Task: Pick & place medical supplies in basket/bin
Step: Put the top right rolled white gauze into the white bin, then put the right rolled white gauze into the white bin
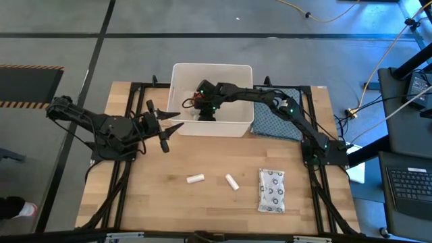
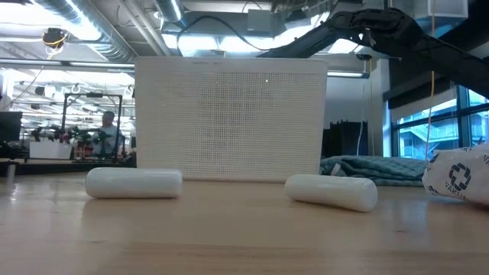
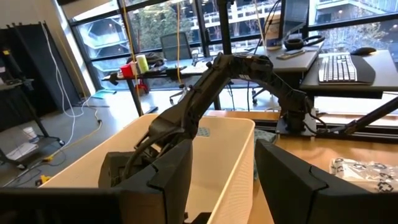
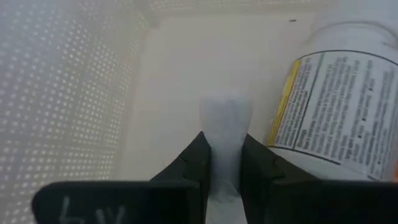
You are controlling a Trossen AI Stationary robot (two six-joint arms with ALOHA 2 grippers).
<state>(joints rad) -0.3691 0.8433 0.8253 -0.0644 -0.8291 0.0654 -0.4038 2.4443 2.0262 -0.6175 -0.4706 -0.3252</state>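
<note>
The white bin stands at the table's far middle. My right gripper reaches down into it, shut on a short white cylinder. A white pill bottle with a printed label lies on the bin floor beside it. Two more white cylinders and the dotted blister pack lie flat on the near table. My left gripper hangs open at the bin's near left corner, touching nothing. My right gripper pinches the white cylinder between its two fingers, which come from above into the bin. The fingers lie along the cylinder, and its free end sticks out past the fingertips toward the bin floor. Whether that end touches the floor, I cannot tell.
A blue-grey patterned cloth lies against the bin's right side. The bin's wall stands right before my left gripper. Bare wood spreads over the near left table. Beyond the table are desks, cables and, far off, a person.
</note>
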